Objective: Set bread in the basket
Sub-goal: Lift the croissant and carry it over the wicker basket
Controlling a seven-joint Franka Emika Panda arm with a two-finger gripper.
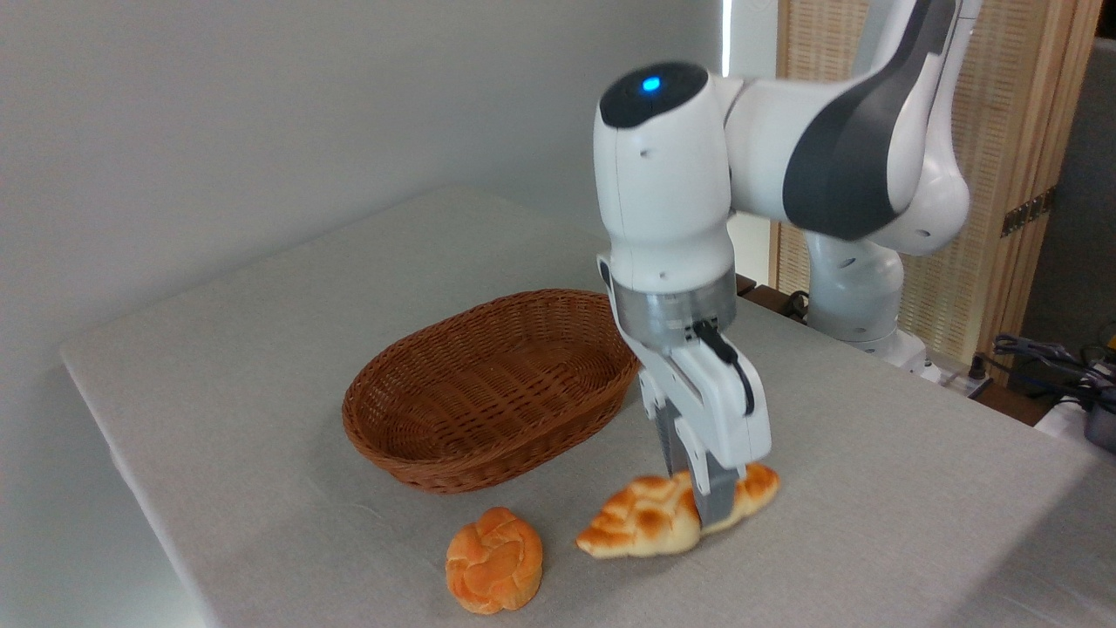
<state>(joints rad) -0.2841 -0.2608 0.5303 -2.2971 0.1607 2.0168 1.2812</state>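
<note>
While the bread (649, 523) lies flat on the bench (872, 488), near its front edge, my gripper (693, 497) stands upright over it, toward its right end. One finger (715, 501) comes down across the near side of the loaf and the other (667, 445) stands behind it, so my jaws straddle the loaf and sit narrow about its width; I cannot tell whether they are pressing on it. The loaf is a single braided piece, pale with toasted patches, its pointed ends aimed left and right.

Just to its left, apart from it, sits one small round orange bun (493, 560), also on the bench. Behind both stands one oval wicker basket (410, 445), with nothing showing inside it; its near wall is close to the bun and the loaf without touching either. My white arm (837, 157) reaches in from the right rear, and a slatted wooden screen (1003, 131) stands behind it.
</note>
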